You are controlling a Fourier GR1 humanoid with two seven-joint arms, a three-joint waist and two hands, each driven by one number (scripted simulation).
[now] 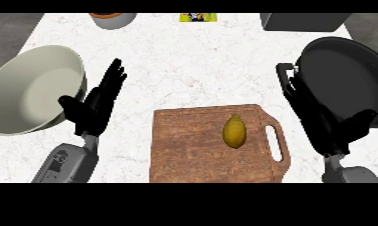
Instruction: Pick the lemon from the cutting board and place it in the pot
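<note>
The lemon [235, 131] lies on the cutting board [184, 150], right of its middle, with its long axis running near to far. The right hand [325, 125] is beside the board's right edge, fingers straight and holding nothing. It is nearer the lemon than the left hand [92, 112], which is also released. The pot [29, 95] is probably the pale deep vessel at far left.

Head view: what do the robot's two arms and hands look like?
The left forearm and right forearm are grey and rounded; the left carries small dark markings. The left hand and right hand are black, with slender fingers and a thumb. No cables show.
</note>
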